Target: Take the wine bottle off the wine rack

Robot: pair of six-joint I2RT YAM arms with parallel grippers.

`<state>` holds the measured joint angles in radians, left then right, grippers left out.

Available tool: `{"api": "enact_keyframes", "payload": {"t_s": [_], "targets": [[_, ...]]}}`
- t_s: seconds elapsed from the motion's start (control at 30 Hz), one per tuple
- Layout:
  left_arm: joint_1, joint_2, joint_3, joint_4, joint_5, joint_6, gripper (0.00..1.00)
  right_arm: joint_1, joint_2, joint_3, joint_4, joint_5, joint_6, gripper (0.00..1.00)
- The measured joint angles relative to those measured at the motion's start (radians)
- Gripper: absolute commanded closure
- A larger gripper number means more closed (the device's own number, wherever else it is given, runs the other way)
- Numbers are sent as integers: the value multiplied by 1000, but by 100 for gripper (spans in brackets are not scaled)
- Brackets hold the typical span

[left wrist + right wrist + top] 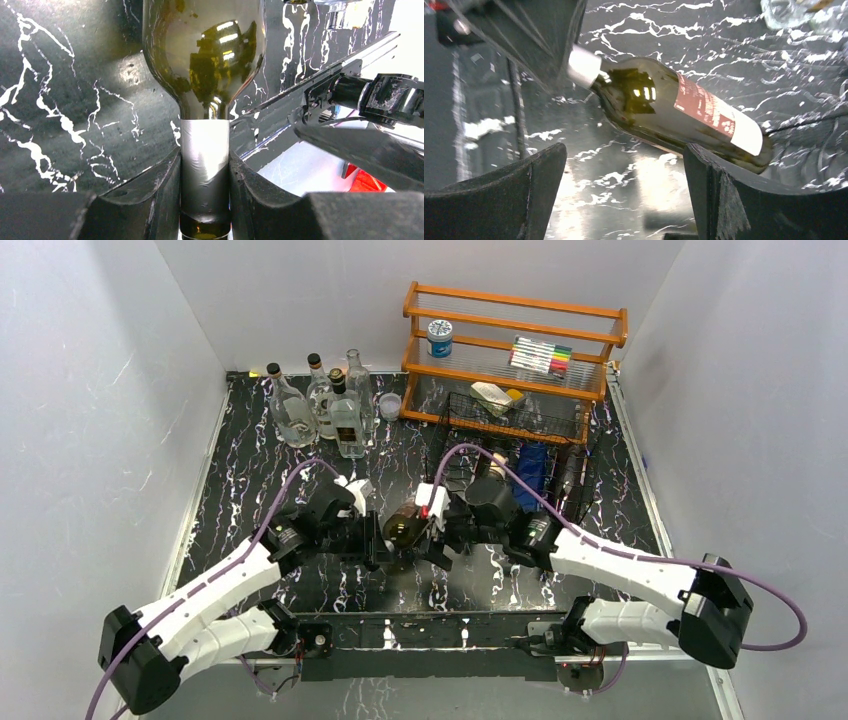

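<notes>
Rear left of the bench [250, 470]: a cluster of clear glass bottles [320, 405] is seen upright, well apart from the arms.

The left pincer [205, 175] is clamped on the foil-wrapped neck of the wine bottle [659, 107]. The fingers [150, 200] are pressed against both sides of the foil. The mouth is cut off at the bottom edge of the left wrist view.

The wine bottle is located mid-bench, off the wine rack [462, 445] and to its front left, held tilted with the label up. From above, most of it is hidden under the two wrists. Whether its body rests on the bench cannot be told.

The right pincer [625, 165] is held wide apart beside the bottle's body, and nothing is gripped. The bottle's base is in clear view.

The rack's contents are hard to make out. An orange wooden shelf [411, 335] is seen behind it.
</notes>
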<state>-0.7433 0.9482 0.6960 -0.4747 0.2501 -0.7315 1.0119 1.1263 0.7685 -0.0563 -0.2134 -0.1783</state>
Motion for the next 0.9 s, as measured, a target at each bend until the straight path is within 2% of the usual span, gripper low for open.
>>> {"api": "enact_keyframes", "payload": {"t_s": [0.17, 0.33, 0.7, 0.83, 0.87, 0.9], "targets": [[0, -24, 41, -105, -14, -24, 100, 1, 36, -35, 82, -55, -300, 2], [0, -30, 80, -178, -18, -39, 100, 10, 87, -59, 203, -105, -520, 2], [1, 20, 191, -314, -23, -37, 100, 21, 330, -53, 402, -127, -771, 2], [1, 41, 233, -353, -26, -36, 100, 24, 396, -37, 465, -133, -807, 4], [1, 45, 243, -365, -27, -35, 98, 25, 408, -37, 486, -135, -813, 7], [1, 52, 255, -378, -28, -35, 92, 25, 419, -39, 511, -137, -818, 10]]}}
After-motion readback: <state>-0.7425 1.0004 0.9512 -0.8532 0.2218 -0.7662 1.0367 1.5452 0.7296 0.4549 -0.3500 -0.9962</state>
